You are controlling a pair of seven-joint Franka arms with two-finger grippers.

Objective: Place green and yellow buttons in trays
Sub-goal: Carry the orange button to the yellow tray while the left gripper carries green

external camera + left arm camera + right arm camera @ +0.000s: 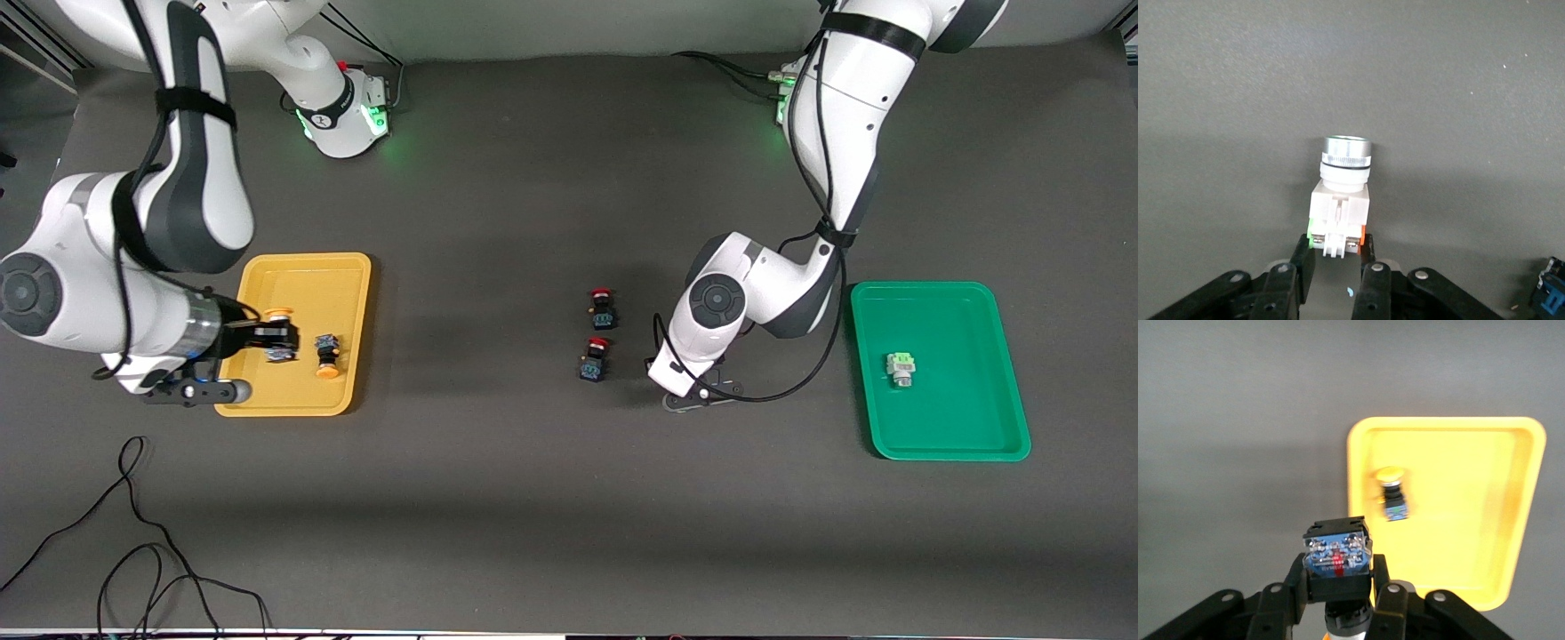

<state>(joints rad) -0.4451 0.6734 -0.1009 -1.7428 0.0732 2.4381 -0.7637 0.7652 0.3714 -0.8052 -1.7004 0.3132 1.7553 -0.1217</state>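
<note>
Holding a yellow-capped push-button (277,333) over the shallow yellow plastic tray (351,276), right gripper (1338,583) fingers clamped on its body. Left gripper (1337,257) pinches the white-grey button (1340,200) by its square base above the table; light, rigid, slick cap.

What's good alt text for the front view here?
The right gripper holds a yellow-capped button over the yellow tray, where another yellow button lies. The left gripper is low over the table beside two red-capped buttons. A white-grey button lies in the green tray.
</note>
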